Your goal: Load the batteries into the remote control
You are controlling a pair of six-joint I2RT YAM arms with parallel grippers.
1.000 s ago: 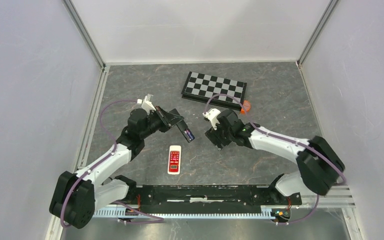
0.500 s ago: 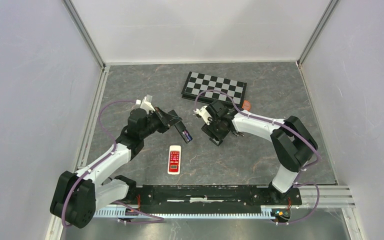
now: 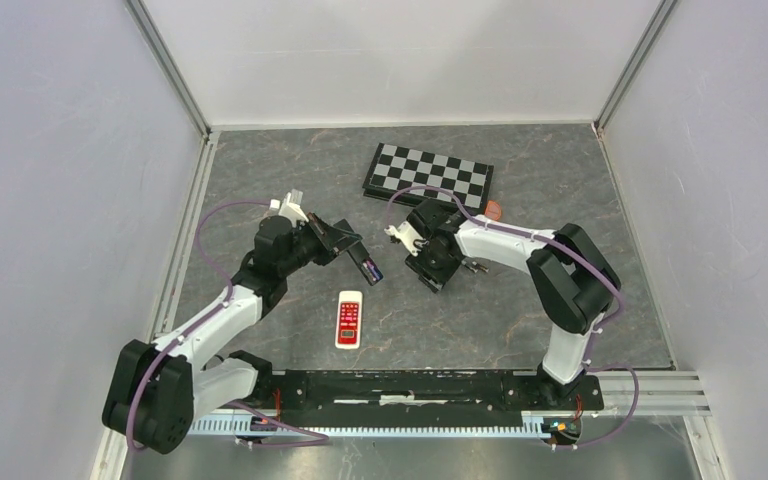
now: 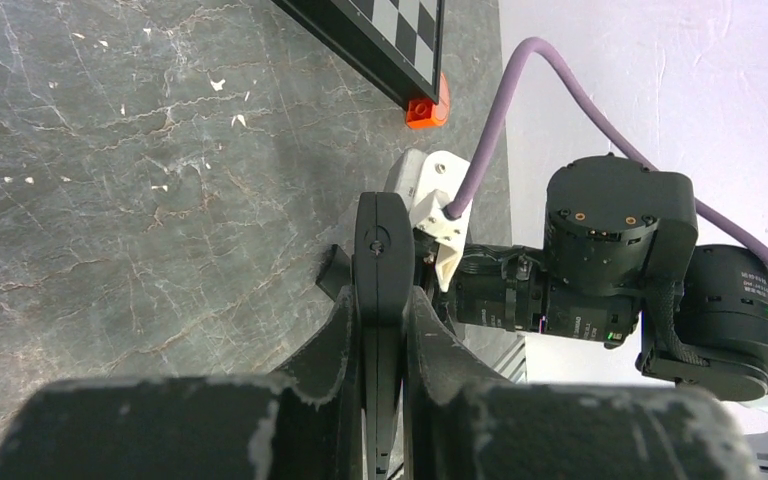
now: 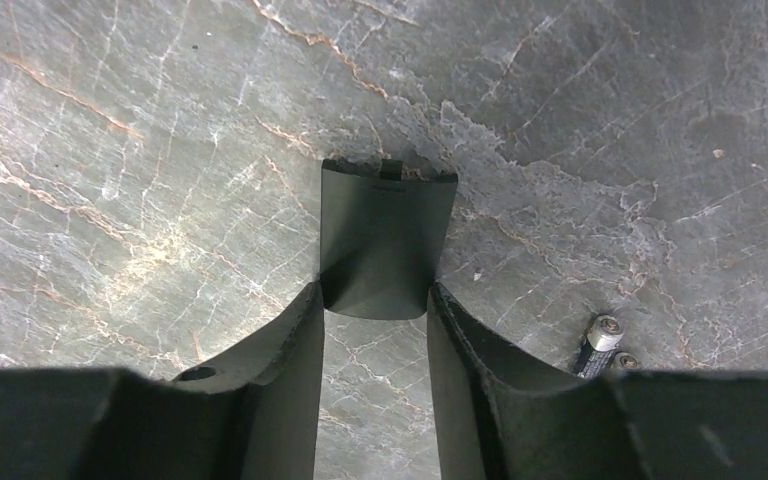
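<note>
Left gripper (image 4: 380, 300) holds the black remote (image 4: 380, 240), right gripper (image 5: 372, 290) pinches its lid (image 5: 385, 230) on the tabletop (image 5: 110, 150), batteries (image 5: 598, 345) lie just right of it; next, I think, drop the lid and grab one

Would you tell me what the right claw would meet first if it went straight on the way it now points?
Most likely the dark curved cover lying between the fingertips of the right claw, with the marbled tabletop just beneath; depth is hard to judge from the wrist view.
</note>
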